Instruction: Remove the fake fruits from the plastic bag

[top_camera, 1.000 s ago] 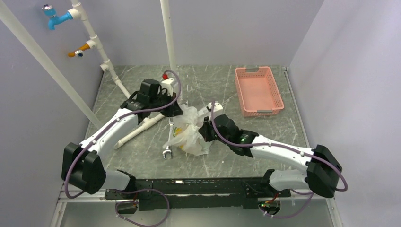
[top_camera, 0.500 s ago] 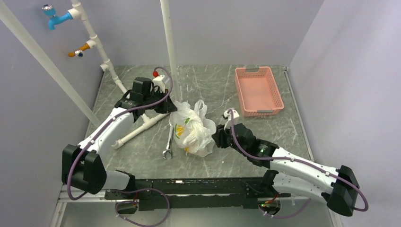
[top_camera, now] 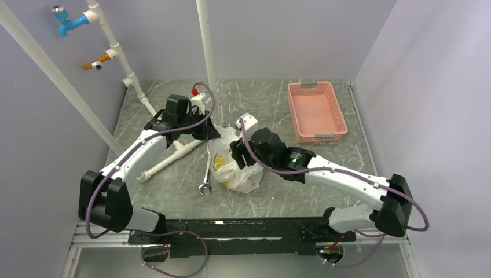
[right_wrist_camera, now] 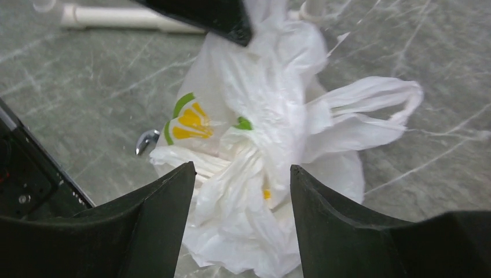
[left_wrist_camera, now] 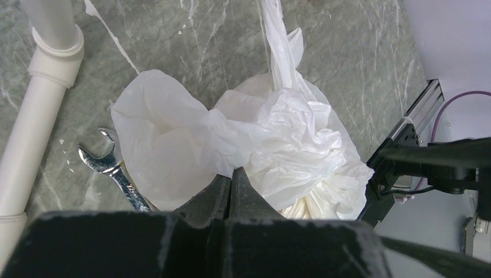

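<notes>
The plastic bag (top_camera: 229,169) lies crumpled in the middle of the table, white with a yellow and green print. My left gripper (top_camera: 213,134) is at the bag's far edge; in the left wrist view its jaws (left_wrist_camera: 233,169) are pressed together on a fold of the plastic bag (left_wrist_camera: 278,139). My right gripper (top_camera: 238,155) hovers over the bag's right side. In the right wrist view the right gripper (right_wrist_camera: 243,174) is open, the bunched plastic bag (right_wrist_camera: 260,116) lying between and below its fingers. The fake fruits are hidden inside the bag.
A steel wrench (top_camera: 205,175) lies just left of the bag, and a white pipe (top_camera: 168,159) beyond it. A pink basket (top_camera: 316,110) stands at the back right. An upright white pole (top_camera: 206,58) rises behind the bag, with tap pipework at the back left.
My right gripper let go and opened, swung out to the right, then came back over the bag. The left gripper stayed shut on the bag's far edge.
</notes>
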`<action>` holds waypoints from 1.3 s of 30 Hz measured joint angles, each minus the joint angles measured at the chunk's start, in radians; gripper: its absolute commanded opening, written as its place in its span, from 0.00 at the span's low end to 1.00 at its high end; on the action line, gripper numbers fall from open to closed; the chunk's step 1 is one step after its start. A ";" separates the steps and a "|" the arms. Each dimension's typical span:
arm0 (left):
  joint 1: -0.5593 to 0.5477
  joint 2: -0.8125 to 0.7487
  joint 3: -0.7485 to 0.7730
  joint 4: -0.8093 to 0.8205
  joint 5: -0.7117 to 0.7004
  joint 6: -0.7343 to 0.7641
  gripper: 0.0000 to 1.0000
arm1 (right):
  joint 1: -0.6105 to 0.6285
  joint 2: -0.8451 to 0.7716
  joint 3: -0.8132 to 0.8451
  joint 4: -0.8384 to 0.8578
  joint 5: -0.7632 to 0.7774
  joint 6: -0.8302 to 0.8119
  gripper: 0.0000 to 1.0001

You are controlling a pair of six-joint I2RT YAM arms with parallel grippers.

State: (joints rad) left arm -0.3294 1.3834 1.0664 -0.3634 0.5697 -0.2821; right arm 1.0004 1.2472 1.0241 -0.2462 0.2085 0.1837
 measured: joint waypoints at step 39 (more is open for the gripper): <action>-0.027 -0.066 0.021 -0.075 -0.214 0.026 0.00 | 0.095 -0.231 -0.481 0.538 0.188 0.008 0.00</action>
State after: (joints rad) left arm -0.3565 1.3174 1.0870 -0.4381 0.3557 -0.2565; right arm 1.0954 1.0164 0.5426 0.2916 0.3969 0.1913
